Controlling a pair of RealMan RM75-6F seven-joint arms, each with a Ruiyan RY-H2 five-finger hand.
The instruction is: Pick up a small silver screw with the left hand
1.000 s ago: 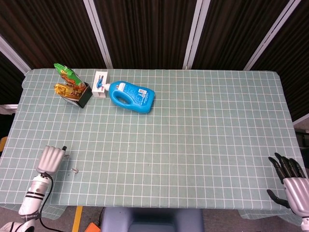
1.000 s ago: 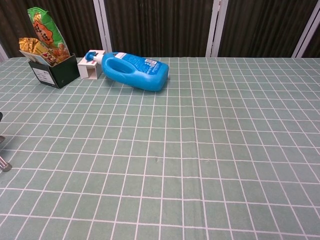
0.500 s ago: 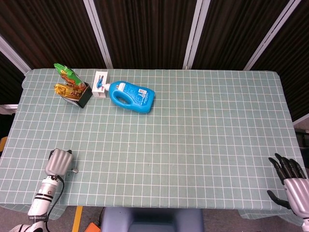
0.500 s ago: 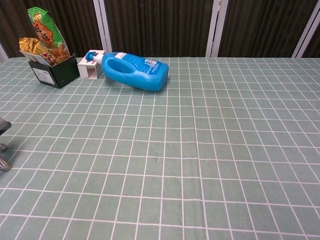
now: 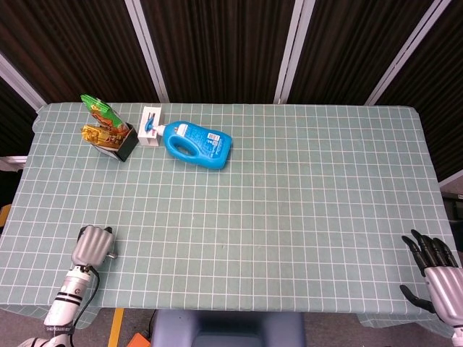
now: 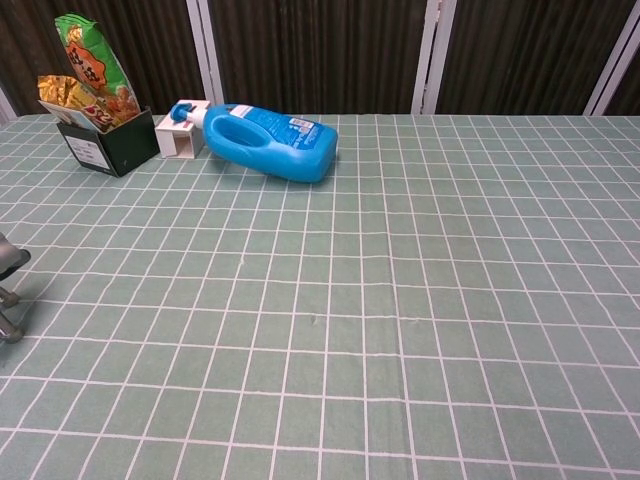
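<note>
The small silver screw (image 5: 112, 254) lies on the green checked cloth near the front left corner; in the chest view the screw (image 6: 9, 330) shows at the far left edge. My left hand (image 5: 92, 245) hovers over the cloth just left of the screw, back upward and fingers curled, its right side almost touching the screw. Only one fingertip (image 6: 12, 258) of it shows in the chest view, apart from the screw. Nothing is held in it. My right hand (image 5: 437, 273) hangs off the front right corner with its fingers spread and nothing in them.
A blue detergent bottle (image 5: 197, 144) lies on its side at the back left. Beside it stand a small white box (image 5: 150, 126) and a black box holding snack bags (image 5: 108, 130). The table's front edge (image 5: 217, 309) runs close behind my left hand.
My left hand has moved right and slightly toward the front edge, closing in on the screw. The screw has stayed where it was. The right hand has not moved.
</note>
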